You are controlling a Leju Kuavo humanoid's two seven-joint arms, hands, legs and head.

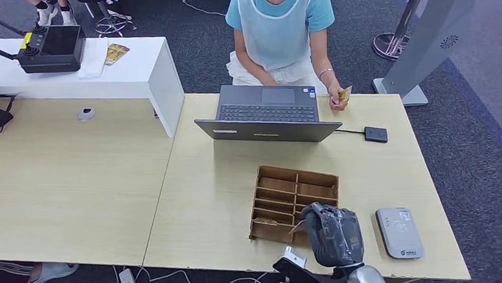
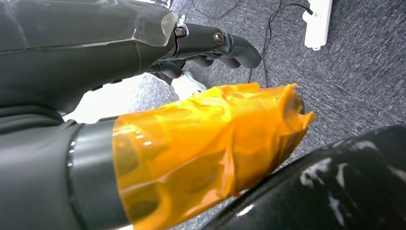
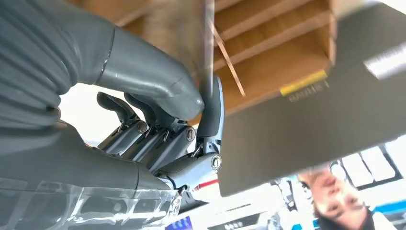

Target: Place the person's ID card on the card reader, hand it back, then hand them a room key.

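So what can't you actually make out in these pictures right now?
- Card pinched by the right hand: seen edge-on and blurred in the right wrist view; its face is unreadable.
- Same card in the head view: hidden behind the hand over the wooden tray.
- Person's card: too small to read.
- Left hand: fingers partly hidden by the orange-wrapped thumb.

obstacles: laptop (image 1: 268, 118), wooden tray (image 1: 294, 203) | free: tabletop (image 1: 206, 202) left
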